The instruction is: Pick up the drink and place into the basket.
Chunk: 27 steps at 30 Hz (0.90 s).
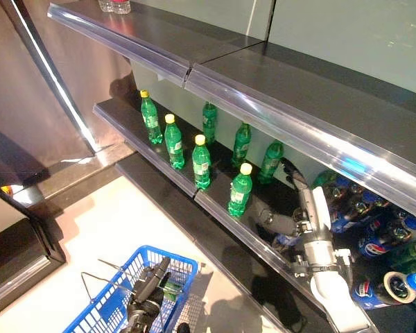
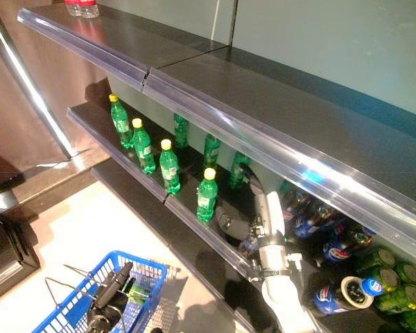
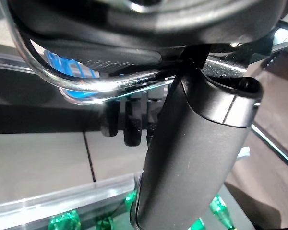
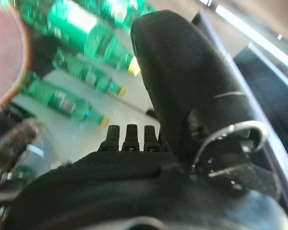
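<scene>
Your right hand (image 1: 286,223) is already in under the upper shelf (image 1: 291,104), on the middle shelf (image 1: 218,208) where the drinks stand, so it is the hand that will do the picking. Its fingers look straight and relaxed in the right wrist view, the thumb standing up beside them, and nothing sits between them: it has hold of no bottle. A nearby drink is the front bottle (image 1: 240,189) with the yellow cap, upright at the shelf's front edge. It lies to the robot's left of the hand and a little toward the shelf lip, near but not touching. Its long axis is vertical, so I judge you need to bring the palm sideways to its body, fingers round the back and thumb at the front, rather than come down from above, where the upper shelf leaves little room. A second bottle (image 1: 270,161) stands just behind, deeper in and close to the hand; mind you don't knock it as you sweep across. The lying blue bottles (image 1: 374,243) on the hand's other side are close to the forearm. Your left hand (image 1: 149,291) is down at the basket (image 1: 104,309), and the left wrist view shows its fingers curled over the chrome handle (image 3: 81,88). The basket sits low and to the left of the shelf, well apart from the bottle.
</scene>
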Motion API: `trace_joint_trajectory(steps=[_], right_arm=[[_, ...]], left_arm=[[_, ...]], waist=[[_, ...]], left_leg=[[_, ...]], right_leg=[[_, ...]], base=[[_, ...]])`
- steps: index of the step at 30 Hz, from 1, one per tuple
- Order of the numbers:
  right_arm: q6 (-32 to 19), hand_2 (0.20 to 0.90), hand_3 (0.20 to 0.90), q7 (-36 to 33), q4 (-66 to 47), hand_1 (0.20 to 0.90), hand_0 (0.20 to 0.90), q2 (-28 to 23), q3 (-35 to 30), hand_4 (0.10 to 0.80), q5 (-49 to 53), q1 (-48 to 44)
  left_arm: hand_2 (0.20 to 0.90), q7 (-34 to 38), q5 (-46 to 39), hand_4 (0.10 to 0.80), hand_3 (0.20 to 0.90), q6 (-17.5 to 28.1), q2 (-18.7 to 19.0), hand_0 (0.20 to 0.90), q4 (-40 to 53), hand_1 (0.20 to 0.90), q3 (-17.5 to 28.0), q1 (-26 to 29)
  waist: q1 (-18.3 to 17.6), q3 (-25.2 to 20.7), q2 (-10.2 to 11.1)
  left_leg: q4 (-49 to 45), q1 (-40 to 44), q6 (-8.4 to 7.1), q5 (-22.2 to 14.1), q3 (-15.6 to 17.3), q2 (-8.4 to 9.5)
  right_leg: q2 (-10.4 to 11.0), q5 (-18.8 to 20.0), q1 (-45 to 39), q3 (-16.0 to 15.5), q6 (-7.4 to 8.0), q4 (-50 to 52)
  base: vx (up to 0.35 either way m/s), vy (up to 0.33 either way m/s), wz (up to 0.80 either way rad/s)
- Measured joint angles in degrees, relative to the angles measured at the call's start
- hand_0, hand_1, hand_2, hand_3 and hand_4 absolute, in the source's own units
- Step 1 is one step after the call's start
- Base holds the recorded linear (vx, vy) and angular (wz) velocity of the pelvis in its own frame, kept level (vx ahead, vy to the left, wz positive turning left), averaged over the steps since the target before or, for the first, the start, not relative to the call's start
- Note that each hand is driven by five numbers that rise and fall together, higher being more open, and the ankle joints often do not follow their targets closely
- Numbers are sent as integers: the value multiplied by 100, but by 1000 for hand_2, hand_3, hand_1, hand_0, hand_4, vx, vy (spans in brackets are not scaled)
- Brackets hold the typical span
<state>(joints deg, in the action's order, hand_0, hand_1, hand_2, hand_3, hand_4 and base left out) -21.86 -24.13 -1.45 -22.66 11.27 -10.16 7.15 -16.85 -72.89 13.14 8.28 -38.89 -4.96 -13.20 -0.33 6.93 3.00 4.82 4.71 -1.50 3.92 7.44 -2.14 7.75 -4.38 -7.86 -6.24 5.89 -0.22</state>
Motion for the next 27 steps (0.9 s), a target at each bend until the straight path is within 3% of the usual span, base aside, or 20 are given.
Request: trace_joint_trajectory(steps=[13, 27], right_arm=[[57, 900, 900, -1454, -2, 900, 900, 65, -162, 800, -239, 0], [300, 900, 900, -1614, -1, 900, 900, 219, -229, 800, -264, 2]], left_arm=[[300, 37, -5, 100, 200, -28, -38, 300, 77, 300, 1, 0], [300, 45, -6, 100, 200, -55, -40, 300, 83, 300, 0, 0]], waist=[[-17, 11, -11], [-16, 11, -12]], left_leg=[[0, 0, 2, -2, 18, -2], [0, 2, 2, -3, 25, -5]], right_leg=[[0, 5, 13, 18, 1, -2], [-3, 6, 24, 23, 1, -2]], base=[[0, 1, 0], [0, 0, 0]])
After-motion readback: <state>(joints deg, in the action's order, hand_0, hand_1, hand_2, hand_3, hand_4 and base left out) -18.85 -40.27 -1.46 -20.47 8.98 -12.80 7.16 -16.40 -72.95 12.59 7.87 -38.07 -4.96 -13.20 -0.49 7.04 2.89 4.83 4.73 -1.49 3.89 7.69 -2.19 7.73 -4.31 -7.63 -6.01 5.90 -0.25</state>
